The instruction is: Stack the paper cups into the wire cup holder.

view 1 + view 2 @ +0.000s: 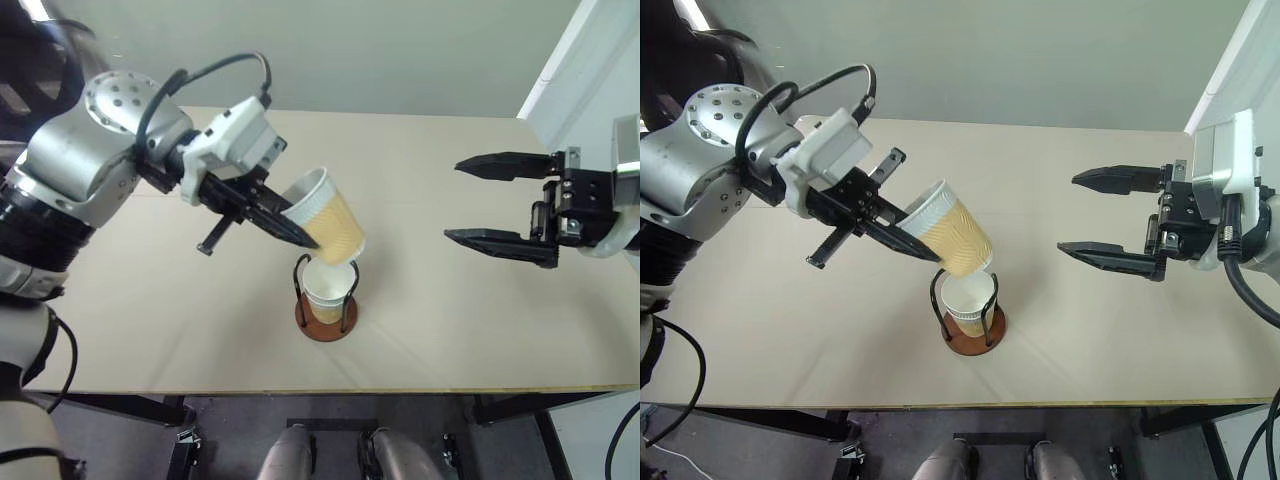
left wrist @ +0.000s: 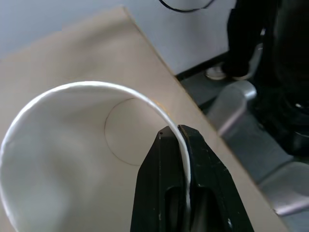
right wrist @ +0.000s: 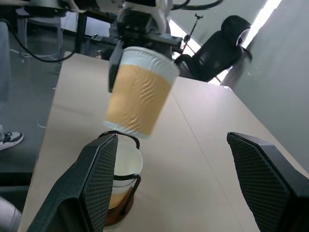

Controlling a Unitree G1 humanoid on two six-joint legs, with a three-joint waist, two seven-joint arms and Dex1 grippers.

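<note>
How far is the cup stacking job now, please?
Done: at least one paper cup already sits in the wire cup holder. In hand: the left gripper pinches the rim of a tilted cup just above the holder. Left: lowering it in. The right gripper is open, holding nothing.

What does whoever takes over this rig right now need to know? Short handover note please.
Left gripper: shut on the rim of a paper cup, held tilted just above the wire cup holder.
Right gripper: open, empty, off to the right of the holder, above the table.
Done: at least one cup in the holder sits between the wire loops; I cannot tell whether another is nested inside it.
Left: straighten the held cup, lower it into the cup in the holder, release.
</note>
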